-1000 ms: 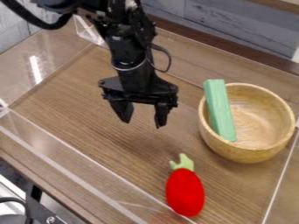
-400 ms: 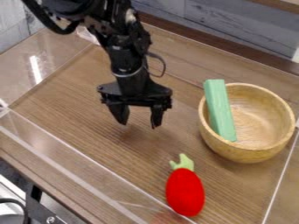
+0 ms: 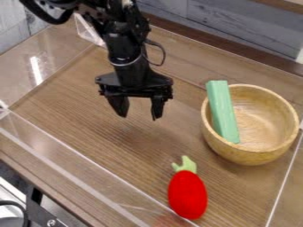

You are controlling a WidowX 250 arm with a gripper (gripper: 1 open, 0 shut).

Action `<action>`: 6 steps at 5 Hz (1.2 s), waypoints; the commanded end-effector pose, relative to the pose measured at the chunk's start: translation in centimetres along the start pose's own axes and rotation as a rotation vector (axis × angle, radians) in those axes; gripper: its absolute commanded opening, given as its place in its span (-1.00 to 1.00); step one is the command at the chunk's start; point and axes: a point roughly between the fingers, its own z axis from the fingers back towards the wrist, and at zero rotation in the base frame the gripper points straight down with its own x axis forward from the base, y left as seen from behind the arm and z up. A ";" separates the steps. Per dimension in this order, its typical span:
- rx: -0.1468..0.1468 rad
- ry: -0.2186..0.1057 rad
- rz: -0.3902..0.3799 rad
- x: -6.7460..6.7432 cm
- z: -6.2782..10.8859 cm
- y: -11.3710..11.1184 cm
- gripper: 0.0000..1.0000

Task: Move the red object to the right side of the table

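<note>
Fingers [image 3: 122,104] of my gripper [image 3: 138,107] are spread wide apart and hold nothing; they point down at the table [image 3: 83,124], in the upper middle of the frame, a little left of center. Under them I see only bare wood grain. My black arm [image 3: 119,40] comes in from the upper left corner. The red object [image 3: 187,192] lies on the wood near the bottom edge, right of center, its green leafy top toward my gripper, well apart from my fingers. At the right side stands a round wooden bowl [image 3: 267,142], and a green block [image 3: 221,110] leans on its left rim. Clear low walls [image 3: 30,133] border the tabletop.
</note>
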 end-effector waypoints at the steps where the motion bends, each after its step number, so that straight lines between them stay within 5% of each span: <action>1: -0.009 -0.045 -0.067 0.9 0.6 -0.8 1.00; 2: -0.008 -0.034 -0.123 0.8 0.0 -1.4 1.00; 4: 0.015 -0.041 -0.059 1.7 -0.9 -2.5 1.00; 6: 0.026 -0.026 -0.057 0.0 -0.8 -2.1 1.00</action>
